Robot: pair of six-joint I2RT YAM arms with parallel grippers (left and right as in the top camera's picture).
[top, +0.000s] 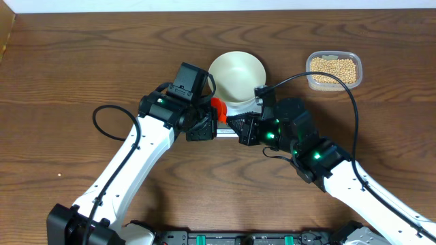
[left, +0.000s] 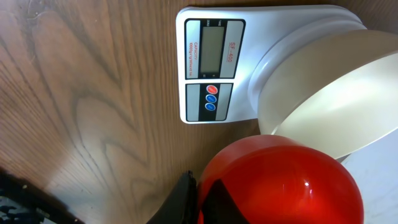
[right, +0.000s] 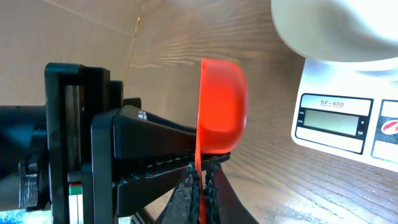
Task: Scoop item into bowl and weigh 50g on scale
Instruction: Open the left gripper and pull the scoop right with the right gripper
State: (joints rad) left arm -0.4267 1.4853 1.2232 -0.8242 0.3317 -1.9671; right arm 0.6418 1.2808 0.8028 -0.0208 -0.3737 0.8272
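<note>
Two hands on one red scoop (right: 221,106) right now, just in front of the scale (left: 211,62). The left hand (left: 198,198) is clamped on it, and the right hand (right: 200,186) is pinched tight on the thin handle edge. Looks like a handover to me.

What worries me: if both pull at once, or one lets go too soon, the scoop could twist or drop. It hangs right by the scale's front edge, so it could hit the buttons or nudge the white bowl (top: 236,73) sitting on top of the scale.

The bowl looks empty. The beans (top: 334,68) are all in the clear tub (top: 308,80), well apart to the scale's right. I can't see inside the scoop.

The display looks blank to me, so maybe the scale isn't even on.

Writing: "SF-400" above the display. There's small print beside it that I can't read.
</note>
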